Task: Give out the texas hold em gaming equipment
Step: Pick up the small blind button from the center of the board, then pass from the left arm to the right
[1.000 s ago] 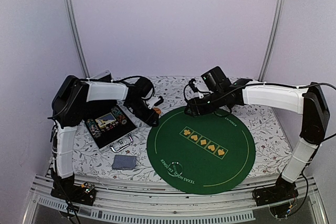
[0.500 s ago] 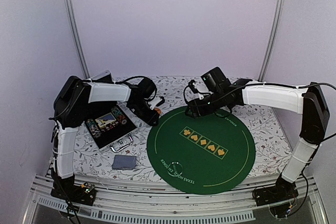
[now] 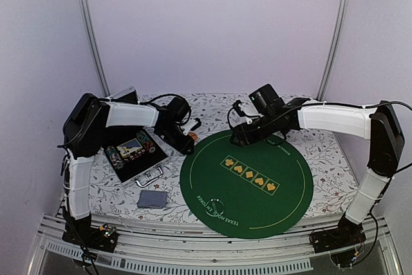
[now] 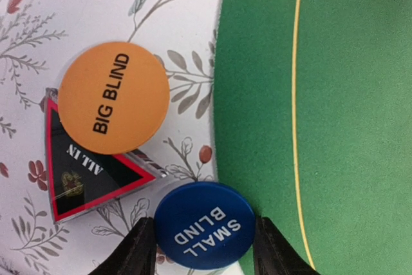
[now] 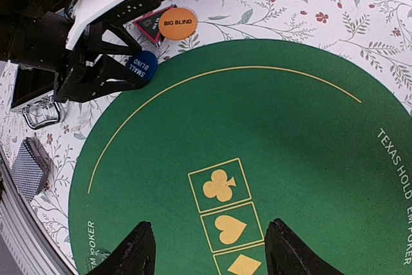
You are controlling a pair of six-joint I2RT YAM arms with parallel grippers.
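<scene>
Left gripper point(image 4: 204, 239) has narrowed onto the blue disc point(image 4: 205, 222) between its fingers point(image 4: 143, 252), touching both edges; grasp seems made, lift probably next

In your top view the round mat point(image 3: 246, 181) fills the centre-right of the desk point(image 3: 322, 149). The open case point(image 3: 132, 152) lies left of it, with the card deck point(image 3: 152, 199) below the case. In the left wrist view the Big Blind disc point(image 4: 114, 98) overlaps the All In triangle point(image 4: 84, 175) at left, and the Small Blind disc point(image 4: 206, 225) lies at bottom centre across the mat's edge.
</scene>
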